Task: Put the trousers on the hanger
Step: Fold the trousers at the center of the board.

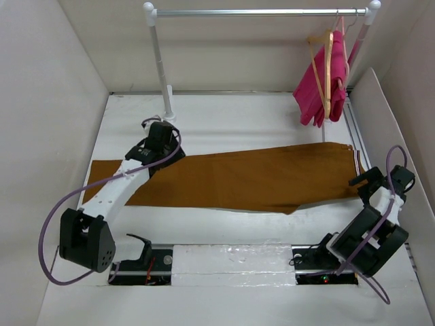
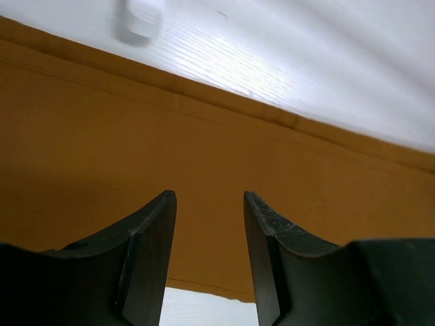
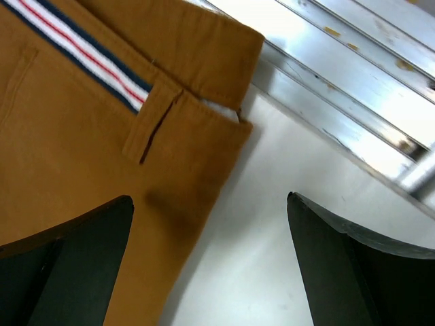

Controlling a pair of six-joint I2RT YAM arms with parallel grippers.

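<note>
The rust-brown trousers [image 1: 251, 176] lie flat across the table, legs to the left, waistband with its striped lining to the right [image 3: 81, 47]. The tan wooden hanger [image 1: 327, 68] hangs on the rail at the back right, next to a pink garment. My left gripper [image 1: 170, 157] is open and empty, raised over the trouser legs [image 2: 204, 156]. My right gripper [image 1: 360, 182] is open wide and empty at the waistband's corner; one finger is over the cloth [image 3: 88, 204], the other over bare table.
A white-and-silver clothes rail [image 1: 258, 12] stands at the back, its left post [image 1: 162, 68] on the table behind my left gripper. A pink garment [image 1: 314, 95] hangs on it. A metal track [image 3: 353, 88] runs along the right side. White walls enclose the table.
</note>
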